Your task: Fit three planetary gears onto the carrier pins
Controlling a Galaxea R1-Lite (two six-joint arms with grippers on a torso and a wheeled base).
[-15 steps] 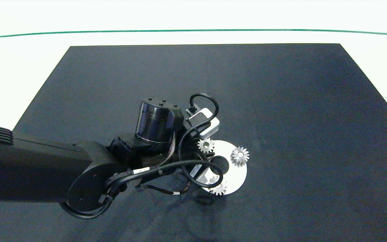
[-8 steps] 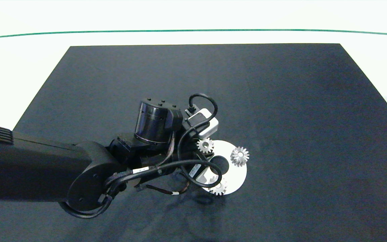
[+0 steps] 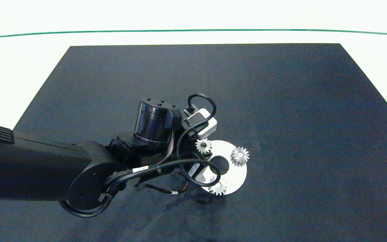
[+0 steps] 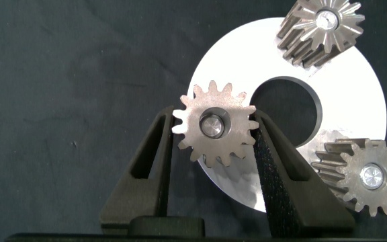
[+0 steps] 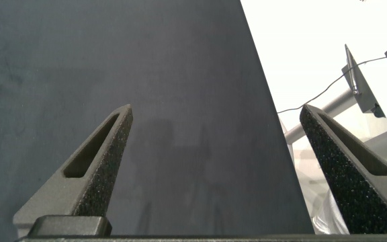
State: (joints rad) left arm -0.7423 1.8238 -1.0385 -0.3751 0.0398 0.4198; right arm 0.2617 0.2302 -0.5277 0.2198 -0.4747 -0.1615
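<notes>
2 of the 3 planetary gears (image 4: 215, 128) sit on carrier pins (image 4: 211, 126) of the white disc (image 4: 355, 101). The left gripper (image 4: 213, 144) brackets the far-left gear, jaws touching its teeth, apparently gripping. The right gripper (image 5: 213, 168) idles, jaws spread, out of head view.

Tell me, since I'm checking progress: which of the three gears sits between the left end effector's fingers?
The gear at the disc's rim nearest the left arm, not yet on its pin. The left end effector brackets it; the other two gears stand clear of the fingers.
</notes>
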